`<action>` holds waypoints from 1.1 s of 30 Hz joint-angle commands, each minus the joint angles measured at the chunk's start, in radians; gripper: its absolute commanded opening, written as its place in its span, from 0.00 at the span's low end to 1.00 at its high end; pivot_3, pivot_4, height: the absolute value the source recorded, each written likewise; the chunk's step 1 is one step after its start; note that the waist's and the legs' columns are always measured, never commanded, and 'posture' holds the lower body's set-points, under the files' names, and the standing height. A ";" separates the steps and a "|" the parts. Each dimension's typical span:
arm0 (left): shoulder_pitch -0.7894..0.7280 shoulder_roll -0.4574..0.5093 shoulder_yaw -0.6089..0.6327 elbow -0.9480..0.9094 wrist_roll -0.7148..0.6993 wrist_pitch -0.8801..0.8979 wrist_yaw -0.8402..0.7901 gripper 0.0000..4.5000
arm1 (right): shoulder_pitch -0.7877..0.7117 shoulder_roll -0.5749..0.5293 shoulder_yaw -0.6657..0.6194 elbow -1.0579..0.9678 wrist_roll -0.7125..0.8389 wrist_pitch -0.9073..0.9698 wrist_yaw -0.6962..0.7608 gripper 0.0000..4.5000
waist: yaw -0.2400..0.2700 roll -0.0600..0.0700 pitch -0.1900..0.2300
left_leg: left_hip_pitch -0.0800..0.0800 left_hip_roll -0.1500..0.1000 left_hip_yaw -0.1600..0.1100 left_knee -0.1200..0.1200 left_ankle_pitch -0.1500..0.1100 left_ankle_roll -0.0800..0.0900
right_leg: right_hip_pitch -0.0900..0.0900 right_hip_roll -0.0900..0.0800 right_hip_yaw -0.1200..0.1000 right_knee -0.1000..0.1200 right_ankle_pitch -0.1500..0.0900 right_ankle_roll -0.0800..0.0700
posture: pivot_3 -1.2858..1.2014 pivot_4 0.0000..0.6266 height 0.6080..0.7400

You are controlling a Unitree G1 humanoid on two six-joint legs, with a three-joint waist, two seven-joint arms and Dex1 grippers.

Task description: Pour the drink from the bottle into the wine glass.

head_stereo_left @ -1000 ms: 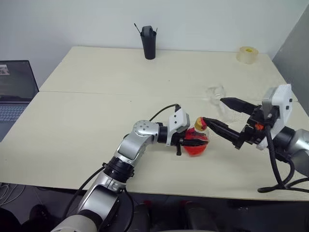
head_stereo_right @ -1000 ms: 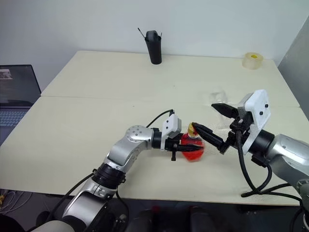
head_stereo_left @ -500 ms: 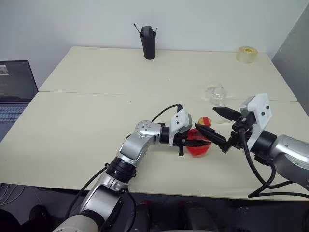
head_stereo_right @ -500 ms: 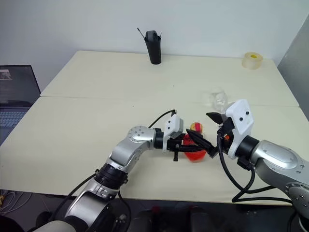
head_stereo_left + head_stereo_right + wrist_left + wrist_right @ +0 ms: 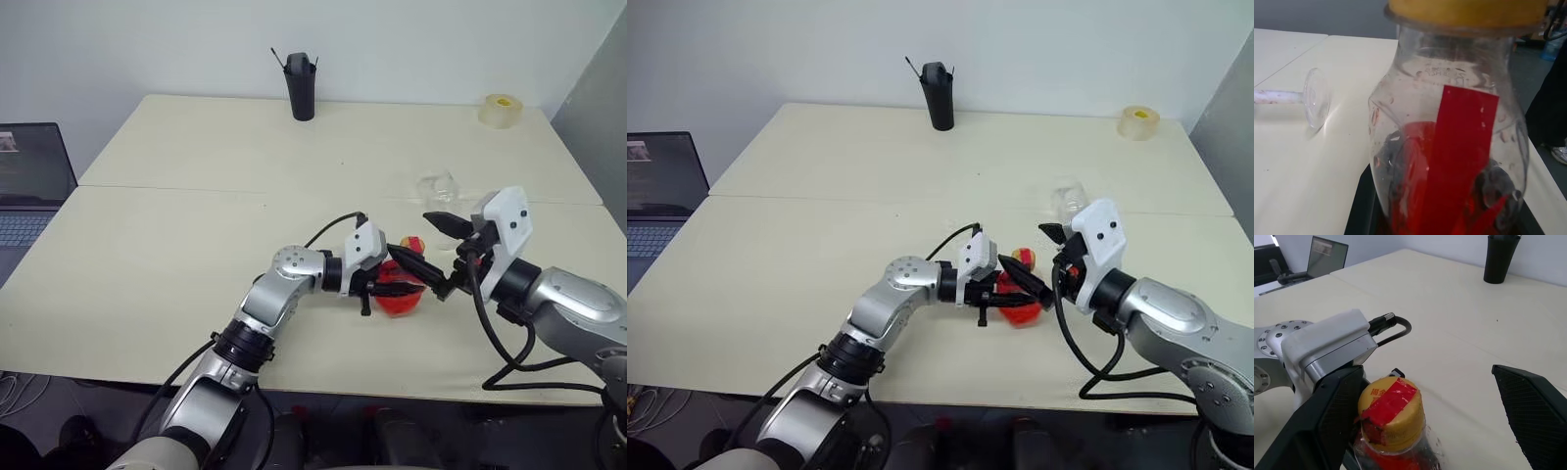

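Between pincer fingers (image 5: 1327, 406), yellow-capped bottle (image 5: 1393, 431).

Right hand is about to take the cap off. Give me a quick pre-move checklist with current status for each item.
1. Left hand clamped on the bottle: ok, fingers shut around its body.
2. Bottle upright: ok, cap on top.
3. Cap on: ok, yellow with red tape across it.
4. Right hand open and lined up: ok, the fingers stand wide, one either side of the cap, not closed on it.
5. Wine glass ready to receive: not ok; the left wrist view shows it lying on its side on the table.
6. Drink inside the bottle: ok, red liquid low in the body.
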 commanded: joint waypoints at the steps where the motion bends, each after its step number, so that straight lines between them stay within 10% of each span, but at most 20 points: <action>1: -0.007 -0.004 0.000 -0.042 -0.007 -0.011 0.000 0.22 | -0.019 0.005 -0.017 -0.007 -0.020 -0.018 0.010 1.00 | 0.000 0.000 0.000 | 0.000 0.000 0.000 0.000 0.000 0.000 | 0.000 0.000 0.000 0.000 0.000 0.000 | 0.52 0.24 1.00; 33: 0.002 0.001 0.001 -0.053 -0.007 -0.010 0.005 0.22 | 0.187 -0.115 -0.243 -0.083 0.219 -0.045 0.163 1.00 | 0.000 0.000 0.000 | 0.000 0.000 0.001 0.000 0.000 0.000 | 0.000 0.003 0.001 0.000 0.000 0.000 | 0.52 0.24 1.00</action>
